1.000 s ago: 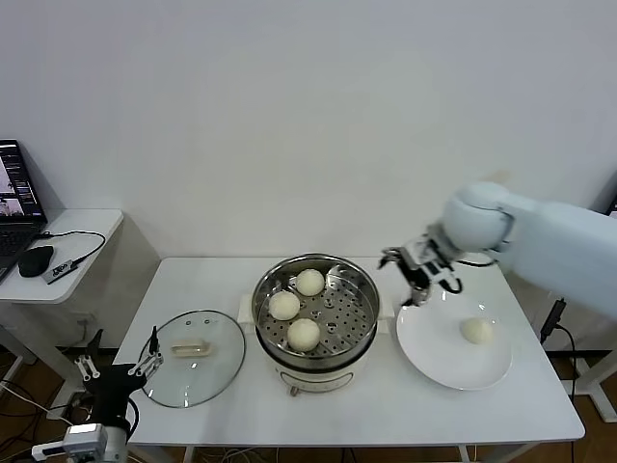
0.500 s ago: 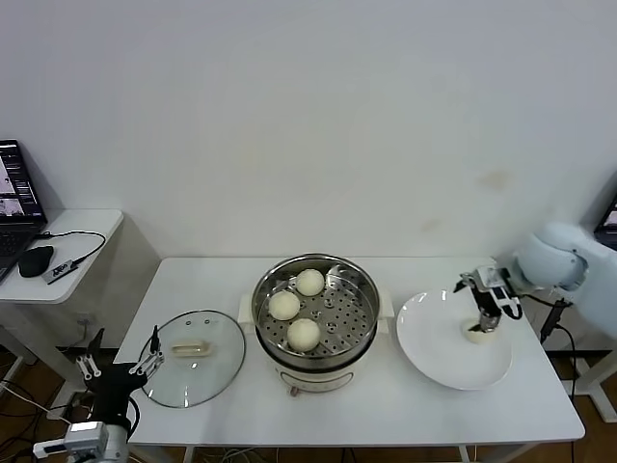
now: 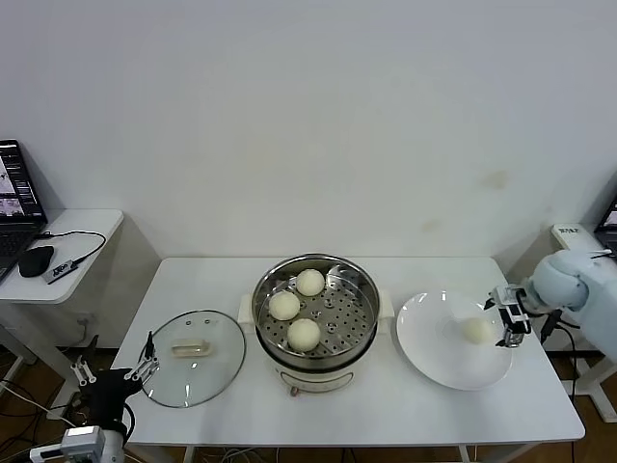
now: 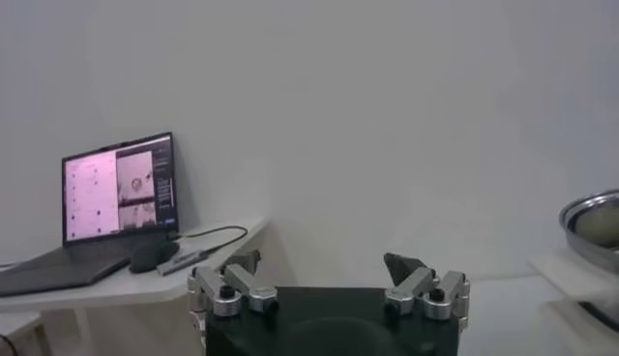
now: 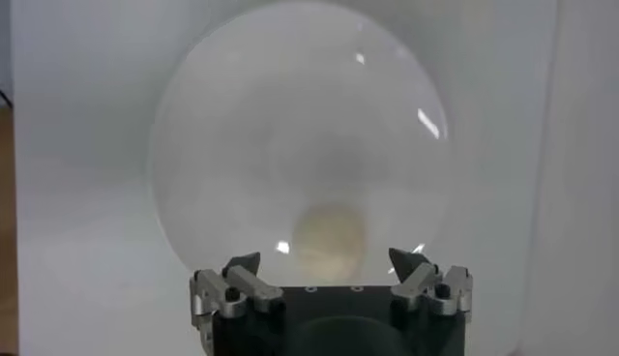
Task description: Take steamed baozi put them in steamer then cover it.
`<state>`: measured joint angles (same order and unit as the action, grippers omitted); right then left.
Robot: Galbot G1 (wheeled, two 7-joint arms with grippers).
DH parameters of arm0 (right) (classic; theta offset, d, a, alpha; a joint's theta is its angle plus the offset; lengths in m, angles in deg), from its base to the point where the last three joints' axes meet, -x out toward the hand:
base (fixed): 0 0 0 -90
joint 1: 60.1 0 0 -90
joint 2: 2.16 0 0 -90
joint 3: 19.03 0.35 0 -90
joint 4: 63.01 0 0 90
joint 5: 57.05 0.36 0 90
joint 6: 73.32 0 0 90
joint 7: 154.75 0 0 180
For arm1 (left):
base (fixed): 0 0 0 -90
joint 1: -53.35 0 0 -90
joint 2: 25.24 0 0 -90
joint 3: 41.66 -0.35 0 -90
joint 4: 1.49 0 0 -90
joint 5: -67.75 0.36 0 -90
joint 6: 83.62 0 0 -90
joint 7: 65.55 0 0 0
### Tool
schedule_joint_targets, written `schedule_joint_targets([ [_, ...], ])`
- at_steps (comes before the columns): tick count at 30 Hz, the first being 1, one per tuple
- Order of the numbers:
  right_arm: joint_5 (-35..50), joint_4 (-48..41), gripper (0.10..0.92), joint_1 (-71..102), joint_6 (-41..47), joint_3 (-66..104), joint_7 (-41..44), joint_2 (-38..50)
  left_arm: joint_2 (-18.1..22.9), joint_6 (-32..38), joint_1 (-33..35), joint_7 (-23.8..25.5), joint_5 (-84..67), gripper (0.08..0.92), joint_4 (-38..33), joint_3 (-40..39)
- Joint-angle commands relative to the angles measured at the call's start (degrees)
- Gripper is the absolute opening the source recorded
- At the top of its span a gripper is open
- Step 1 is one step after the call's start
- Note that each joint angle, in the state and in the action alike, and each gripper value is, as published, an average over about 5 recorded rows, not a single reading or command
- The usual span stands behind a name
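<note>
Three steamed baozi (image 3: 303, 332) lie on the perforated tray of the steel steamer (image 3: 269, 286) at mid-table. A fourth baozi (image 3: 476, 331) (image 5: 330, 233) rests on the white plate (image 3: 434, 359). My right gripper (image 3: 509, 316) (image 5: 327, 261) hangs open at the plate's right rim, just right of that baozi, with nothing between its fingers. The glass cover (image 3: 218, 369) with its cream handle (image 3: 190, 348) lies flat on the table left of the steamer. My left gripper (image 3: 114, 367) (image 4: 321, 265) stays open and empty, low beside the table's front-left corner.
A side table (image 3: 58, 289) at far left carries a laptop (image 3: 17, 203), a mouse (image 3: 36, 260) and a cable. The white wall stands close behind the main table (image 3: 386, 410). Bare tabletop shows in front of the steamer and plate.
My right arm has swung from beside the steamer out to the right, passing over the plate to its right rim. The left gripper dropped slightly. The baozi lie as before.
</note>
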<state>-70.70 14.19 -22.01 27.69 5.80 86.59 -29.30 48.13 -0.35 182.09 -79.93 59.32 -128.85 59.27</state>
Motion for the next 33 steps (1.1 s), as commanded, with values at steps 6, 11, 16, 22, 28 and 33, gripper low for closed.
schedule_joint_targets([
  [6,-6.1,-14.3,0.823,7.0,-3.0,7.0,-2.0,-9.4,-0.1,0.0,-0.1,0.0,0.0,0.823,0.7,0.3],
  [11,-6.2,-16.5,0.823,6.8,-3.7,7.6,-3.4,-11.7,0.0,0.0,0.0,0.0,0.1,0.823,1.0,0.3],
  [16,-6.8,-18.0,0.818,6.1,-3.7,7.6,-4.2,-13.2,0.1,0.1,-0.2,0.0,0.2,0.823,1.3,0.2],
  [22,-7.6,-19.0,0.782,5.6,-3.4,7.4,-4.0,-14.0,0.3,0.1,0.0,0.0,0.2,0.823,1.3,0.2],
  [28,-7.6,-18.9,0.704,5.4,-3.3,7.4,-3.0,-14.0,0.3,0.2,0.1,0.0,0.2,0.823,1.3,0.3],
  [33,-5.8,-17.1,0.649,3.6,-2.7,6.3,-1.4,-12.3,0.3,0.2,0.1,-0.1,0.2,0.823,1.2,0.3],
])
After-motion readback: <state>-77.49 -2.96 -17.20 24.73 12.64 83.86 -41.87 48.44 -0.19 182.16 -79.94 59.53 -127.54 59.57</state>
